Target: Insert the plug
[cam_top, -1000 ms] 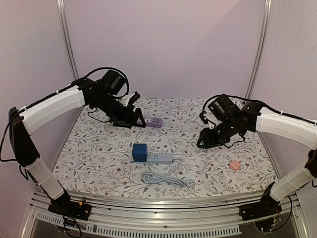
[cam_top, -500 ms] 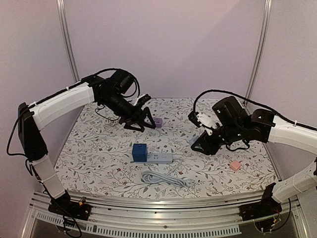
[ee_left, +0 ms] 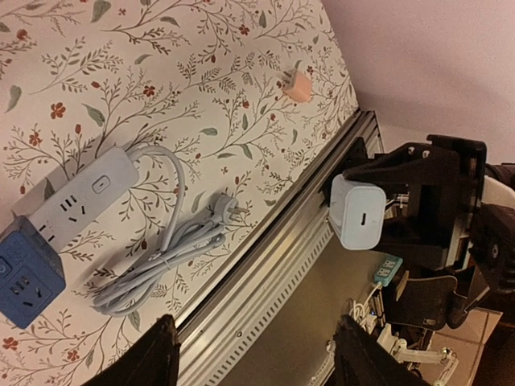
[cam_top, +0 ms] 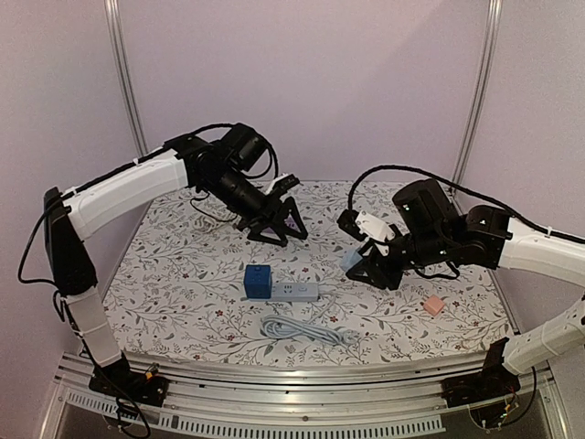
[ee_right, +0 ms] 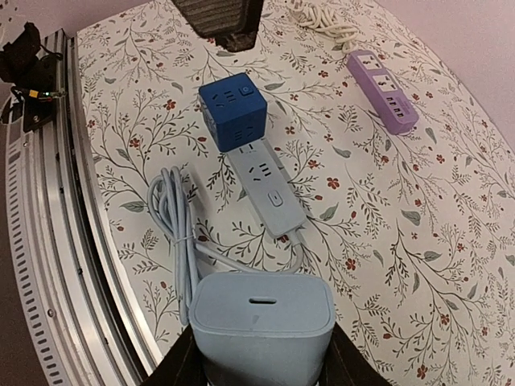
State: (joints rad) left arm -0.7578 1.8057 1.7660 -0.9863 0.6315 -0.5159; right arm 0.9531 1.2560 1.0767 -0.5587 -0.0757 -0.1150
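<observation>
A pale blue plug [ee_right: 261, 326] sits clamped between the fingers of my right gripper [ee_right: 261, 358], its flat face with a small slot turned to the camera. It hangs above the table, right of the grey power strip [cam_top: 300, 291]. In the top view that right gripper [cam_top: 358, 262] carries the plug [cam_top: 352, 260] well above the cloth. The strip [ee_right: 269, 189] lies flat with a blue cube socket [ee_right: 233, 111] at its left end. My left gripper [cam_top: 291, 225] hovers behind the strip, open and empty. Its wrist view shows the plug [ee_left: 360, 213] and the strip [ee_left: 80, 201].
The strip's grey cable [cam_top: 306, 331] is coiled near the front edge. A purple power strip [ee_right: 382, 90] lies at the back, with a white cord [ee_right: 330, 24] beyond it. A small pink block [cam_top: 433, 305] rests at the right. The metal rail [cam_top: 302, 375] borders the table's near edge.
My right gripper has carried the plug leftwards, toward the grey strip. The left arm has swung right, and its jaws have narrowed a little.
</observation>
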